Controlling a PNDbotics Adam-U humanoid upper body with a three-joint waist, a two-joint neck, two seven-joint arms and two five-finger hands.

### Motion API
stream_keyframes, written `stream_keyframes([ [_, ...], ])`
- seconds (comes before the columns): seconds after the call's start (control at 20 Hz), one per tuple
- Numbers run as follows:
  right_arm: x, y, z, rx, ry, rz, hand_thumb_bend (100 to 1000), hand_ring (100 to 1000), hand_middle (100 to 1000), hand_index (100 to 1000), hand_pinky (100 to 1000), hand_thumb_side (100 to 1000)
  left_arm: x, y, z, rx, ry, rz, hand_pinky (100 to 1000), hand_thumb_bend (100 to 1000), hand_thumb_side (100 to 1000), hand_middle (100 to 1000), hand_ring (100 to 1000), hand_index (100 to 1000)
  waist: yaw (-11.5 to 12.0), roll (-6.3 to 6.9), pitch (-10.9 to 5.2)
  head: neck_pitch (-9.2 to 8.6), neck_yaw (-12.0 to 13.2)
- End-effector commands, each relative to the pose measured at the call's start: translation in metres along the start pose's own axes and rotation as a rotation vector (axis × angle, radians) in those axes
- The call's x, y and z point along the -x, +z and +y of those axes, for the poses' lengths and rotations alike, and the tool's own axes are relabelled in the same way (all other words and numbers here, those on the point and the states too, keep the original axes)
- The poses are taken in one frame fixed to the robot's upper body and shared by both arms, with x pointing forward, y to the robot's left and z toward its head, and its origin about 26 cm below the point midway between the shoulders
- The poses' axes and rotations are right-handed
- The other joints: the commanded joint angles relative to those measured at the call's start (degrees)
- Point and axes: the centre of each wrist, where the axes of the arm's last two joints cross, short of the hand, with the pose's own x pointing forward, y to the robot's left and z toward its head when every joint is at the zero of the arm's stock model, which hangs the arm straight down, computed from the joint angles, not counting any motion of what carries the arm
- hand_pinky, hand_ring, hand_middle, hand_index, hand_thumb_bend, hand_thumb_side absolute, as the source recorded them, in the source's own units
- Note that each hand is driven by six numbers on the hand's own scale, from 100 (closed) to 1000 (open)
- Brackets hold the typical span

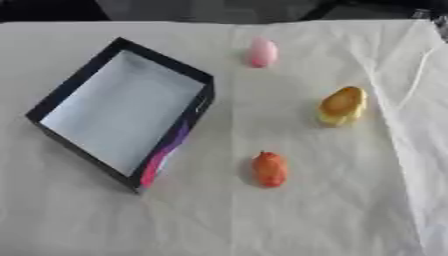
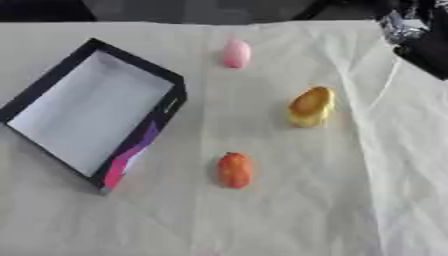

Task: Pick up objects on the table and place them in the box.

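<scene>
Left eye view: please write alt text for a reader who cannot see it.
An empty dark-walled box with a white floor sits askew on the left of a white-covered table. To its right lie a pink object, a yellow object and an orange object, apart.

Lighting: even, diffuse and fairly bright, with no hard highlights or glare on the pale cloth (image 1: 262,220).
Shadows: faint and soft. The orange object (image 1: 269,169), yellow object (image 1: 341,105) and pink object (image 1: 262,52) each carry a weak shadow on their left side. The box (image 1: 80,150) has a dim band along its near left wall.
Box interior: white floor reads cool and bluish.
Focus: both views are soft throughout; edges and cloth creases are smeared, and surface detail on the small objects is lost.
Far edge: dark and underexposed beyond the cloth.
Upper right corner, right eye view: dark blurred shape (image 2: 422,35), indistinct.
</scene>
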Motion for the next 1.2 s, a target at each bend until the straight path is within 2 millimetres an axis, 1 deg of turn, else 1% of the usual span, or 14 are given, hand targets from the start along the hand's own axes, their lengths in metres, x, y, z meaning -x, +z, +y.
stream_keyframes([
  [0.05, -0.015, -0.008, -0.031, -0.109, 0.233, -0.061, 100, 886, 919, 910, 922, 536, -0.006, -0.006, 0.007, 0.01, -0.029, -0.027, 849, 173, 694, 792, 734, 907, -0.1, -0.9, -1.18, -0.07, 0.3],
  [0.15, -0.016, -0.01, -0.039, -0.168, 0.32, -0.065, 100, 885, 916, 907, 919, 517, -0.006, -0.005, 0.007, 0.013, -0.032, -0.026, 849, 173, 695, 792, 734, 907, -0.2, -1.04, -1.26, -0.07, 0.2],
  [0.25, -0.015, -0.011, -0.044, -0.223, 0.369, -0.065, 100, 886, 915, 911, 916, 451, -0.006, -0.005, 0.007, 0.016, -0.031, -0.024, 849, 173, 696, 792, 734, 906, -0.1, -1.14, -1.26, -0.07, 0.0],
  [0.35, -0.014, -0.011, -0.045, -0.282, 0.402, -0.063, 100, 888, 918, 911, 915, 435, -0.006, -0.005, 0.007, 0.019, -0.031, -0.022, 849, 172, 697, 792, 733, 906, 0.0, -1.19, -1.21, -0.07, -0.1],
  [0.4, -0.013, -0.011, -0.046, -0.319, 0.414, -0.062, 100, 889, 916, 913, 915, 387, -0.006, -0.005, 0.007, 0.021, -0.032, -0.022, 849, 172, 697, 792, 733, 906, 0.1, -1.22, -1.19, -0.07, -0.2],
  [0.5, -0.012, -0.011, -0.047, -0.397, 0.439, -0.06, 100, 891, 920, 915, 915, 388, -0.006, -0.005, 0.007, 0.022, -0.032, -0.022, 849, 171, 697, 792, 733, 906, 0.2, -1.28, -1.15, -0.07, -0.3],
  [0.55, -0.011, -0.011, -0.048, -0.435, 0.45, -0.061, 100, 893, 922, 916, 916, 357, -0.006, -0.005, 0.007, 0.023, -0.032, -0.022, 849, 171, 698, 792, 733, 906, 0.3, -1.31, -1.14, -0.07, -0.4],
  [0.6, -0.011, -0.012, -0.049, -0.466, 0.457, -0.064, 100, 893, 923, 916, 916, 354, -0.005, -0.005, 0.006, 0.024, -0.031, -0.021, 849, 171, 698, 792, 733, 906, 0.3, -1.33, -1.14, -0.07, -0.4],
  [0.65, -0.012, -0.013, -0.049, -0.494, 0.462, -0.069, 100, 895, 925, 918, 917, 320, -0.005, -0.005, 0.006, 0.025, -0.031, -0.02, 849, 170, 699, 791, 733, 906, 0.4, -1.36, -1.13, -0.07, -0.4],
  [0.7, -0.012, -0.014, -0.05, -0.517, 0.465, -0.073, 100, 895, 925, 917, 917, 316, -0.005, -0.005, 0.006, 0.026, -0.031, -0.019, 848, 171, 699, 791, 733, 906, 0.4, -1.38, -1.14, -0.07, -0.5],
  [0.75, -0.012, -0.015, -0.05, -0.54, 0.47, -0.078, 100, 896, 927, 916, 918, 256, -0.005, -0.005, 0.006, 0.027, -0.03, -0.019, 849, 171, 699, 792, 733, 906, 0.4, -1.41, -1.14, -0.07, -0.5],
  [0.85, -0.011, -0.017, -0.05, -0.574, 0.469, -0.081, 100, 897, 929, 917, 919, 246, -0.005, -0.005, 0.006, 0.028, -0.029, -0.018, 849, 171, 699, 791, 733, 906, 0.5, -1.46, -1.13, -0.07, -0.6],
  [1.05, -0.008, -0.019, -0.047, -0.602, 0.449, -0.08, 100, 892, 921, 912, 919, 180, -0.004, -0.004, 0.005, 0.031, -0.027, -0.013, 849, 170, 703, 791, 732, 906, 0.8, -1.49, -1.04, -0.07, -0.7],
  [1.2, -0.005, -0.019, -0.041, -0.62, 0.435, -0.078, 100, 890, 921, 913, 919, 187, -0.004, -0.004, 0.004, 0.032, -0.024, -0.01, 849, 169, 704, 791, 732, 905, 0.9, -1.52, -0.95, -0.07, -0.8],
])
